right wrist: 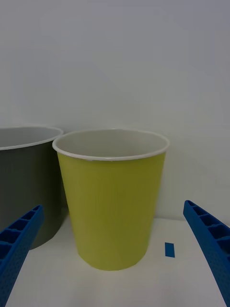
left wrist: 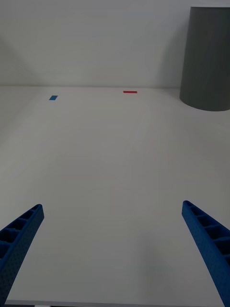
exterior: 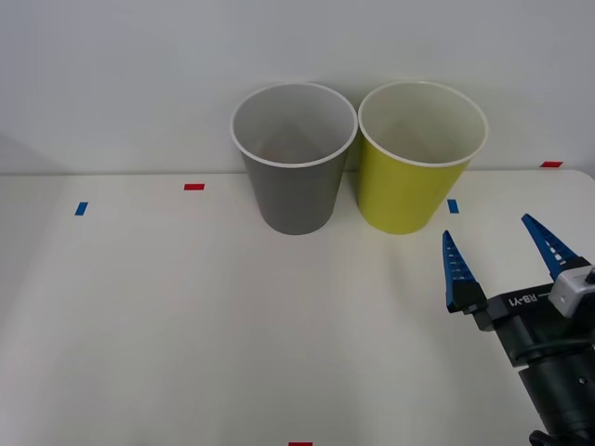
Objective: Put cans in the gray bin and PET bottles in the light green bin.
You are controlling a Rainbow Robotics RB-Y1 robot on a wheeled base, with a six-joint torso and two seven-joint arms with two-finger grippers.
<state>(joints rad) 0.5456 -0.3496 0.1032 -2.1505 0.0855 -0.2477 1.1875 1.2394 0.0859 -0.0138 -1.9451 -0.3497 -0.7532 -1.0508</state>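
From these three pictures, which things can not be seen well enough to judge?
- Tall tapered gray bin: front view shows its white inside partly; the near wall hides its floor.
- Tall tapered yellow-green bin: same in front view; right wrist view looks from the side, so the wall hides the inside.
- Gray bin in left wrist view: cut off by the picture edge.
- Right gripper, open: its arm is cut off by the front view's edge.

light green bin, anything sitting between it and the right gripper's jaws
Nothing visible does. The right gripper, jaws open, faces the light green bin across bare white table. A small blue tape mark lies flat beside the bin, and the gray bin stands off to its side.
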